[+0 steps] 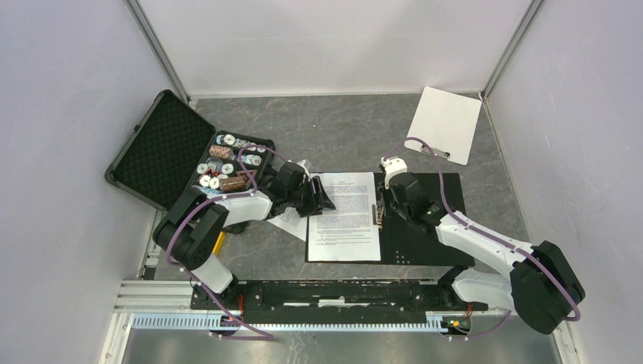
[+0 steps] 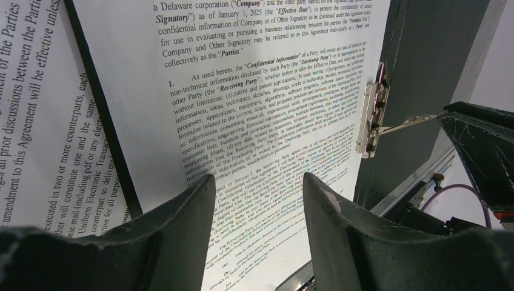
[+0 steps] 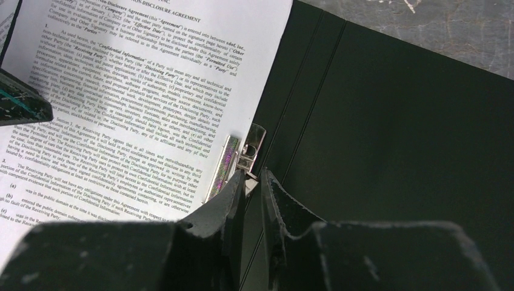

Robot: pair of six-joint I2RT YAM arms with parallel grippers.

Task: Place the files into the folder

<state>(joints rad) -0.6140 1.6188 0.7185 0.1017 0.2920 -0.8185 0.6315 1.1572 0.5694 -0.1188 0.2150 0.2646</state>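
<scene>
Toward the worktop's near edge, midway along it: folder [image 1: 425, 227] open flat, black inside up, one of the files [image 1: 345, 216] lying on its left half, second sheet [image 1: 288, 222] just off its left edge. Left gripper [image 1: 322, 199] over that edge, jaws wide, holding nothing. Right gripper [image 1: 383, 208] at the spine's metal clip [image 3: 233, 167], jaws narrow about the raised lever; cannot tell whether pinching it.
</scene>
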